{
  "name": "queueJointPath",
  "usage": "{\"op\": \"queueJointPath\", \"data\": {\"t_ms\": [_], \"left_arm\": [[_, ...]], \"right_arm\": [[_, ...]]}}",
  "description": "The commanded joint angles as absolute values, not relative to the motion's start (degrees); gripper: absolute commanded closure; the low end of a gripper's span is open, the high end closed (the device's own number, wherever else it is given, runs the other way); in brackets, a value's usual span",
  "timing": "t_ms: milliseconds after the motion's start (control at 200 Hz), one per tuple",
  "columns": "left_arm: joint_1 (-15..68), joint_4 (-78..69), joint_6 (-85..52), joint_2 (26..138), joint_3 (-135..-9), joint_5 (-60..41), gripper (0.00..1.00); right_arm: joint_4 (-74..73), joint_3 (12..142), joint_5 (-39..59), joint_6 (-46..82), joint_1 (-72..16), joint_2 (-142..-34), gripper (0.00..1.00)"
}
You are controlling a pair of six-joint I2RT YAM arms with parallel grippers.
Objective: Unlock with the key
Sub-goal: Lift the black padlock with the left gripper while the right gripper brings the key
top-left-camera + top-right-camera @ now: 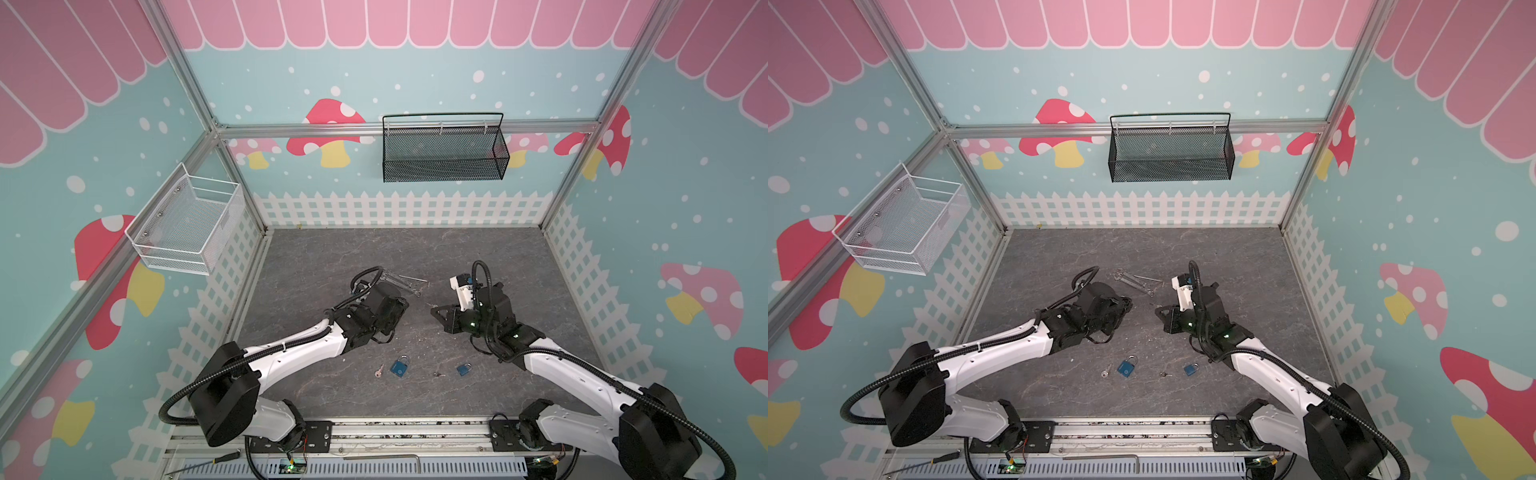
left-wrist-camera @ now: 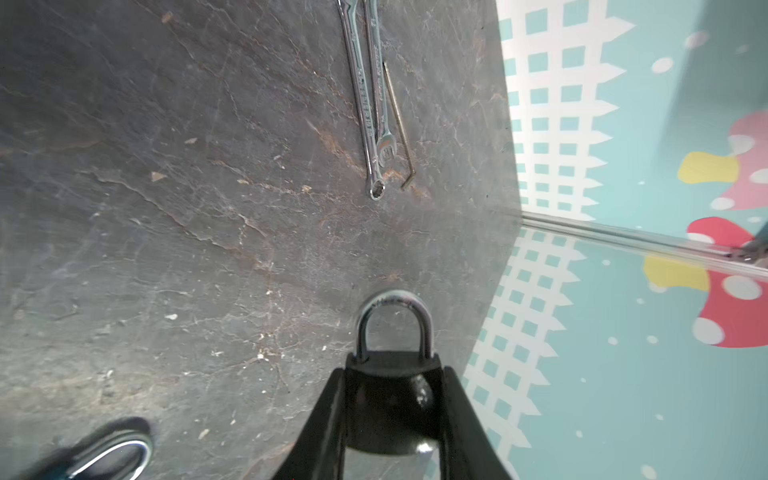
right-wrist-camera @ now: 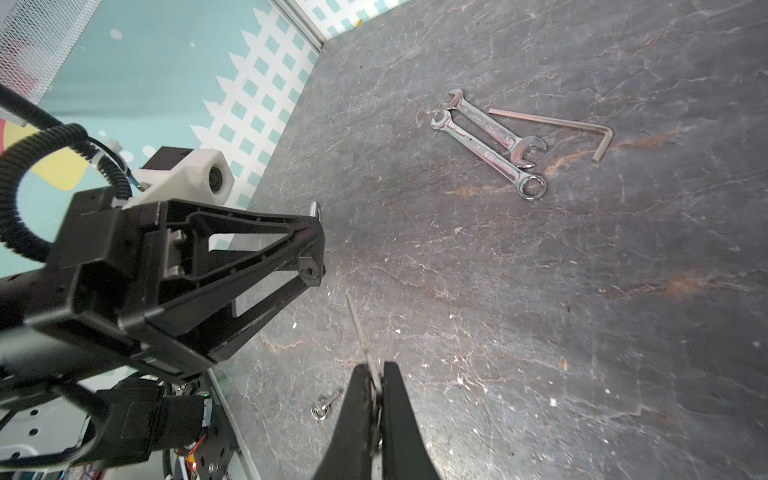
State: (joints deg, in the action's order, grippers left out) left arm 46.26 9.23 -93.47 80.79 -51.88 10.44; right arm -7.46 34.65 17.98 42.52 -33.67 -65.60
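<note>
- Left claw (image 2: 395, 372) clamped on a black padlock with silver shackle (image 2: 390, 415), held off the grey marbled surface (image 1: 332, 257), mid-scene.
- Right claw (image 3: 376, 370), just to its right, pressed together on a thin silver key (image 3: 358, 324), blade aimed at the padlock's keyhole end, near but not touching.

Both clamped: left tool (image 2: 392, 374), right tool (image 3: 377, 374).

Padlock (image 2: 392, 368) shackle (image 2: 390, 296) glossy metal — tabletop (image 2: 166, 208) matt, rough.
</note>
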Motion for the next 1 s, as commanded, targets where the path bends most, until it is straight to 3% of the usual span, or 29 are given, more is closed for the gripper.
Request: {"op": "queueJointPath", "data": {"t_ms": [0, 485, 996], "left_arm": [[46.7, 4.2, -100.9, 78.6, -50.3, 13.5, 1.00], [47.0, 7.4, -99.4, 78.6, -52.7, 14.9, 1.00], [46.9, 8.6, -98.6, 80.7, -55.1, 12.7, 1.00]], "right_arm": [[-12.5, 36.1, 10.4, 46.0, -37.3, -66.7, 1.00], [-16.5, 38.0, 0.8, 46.9, -46.9, -72.1, 1.00], [-16.1, 39.6, -5.0, 47.1, -49.3, -73.7, 1.00]]}}
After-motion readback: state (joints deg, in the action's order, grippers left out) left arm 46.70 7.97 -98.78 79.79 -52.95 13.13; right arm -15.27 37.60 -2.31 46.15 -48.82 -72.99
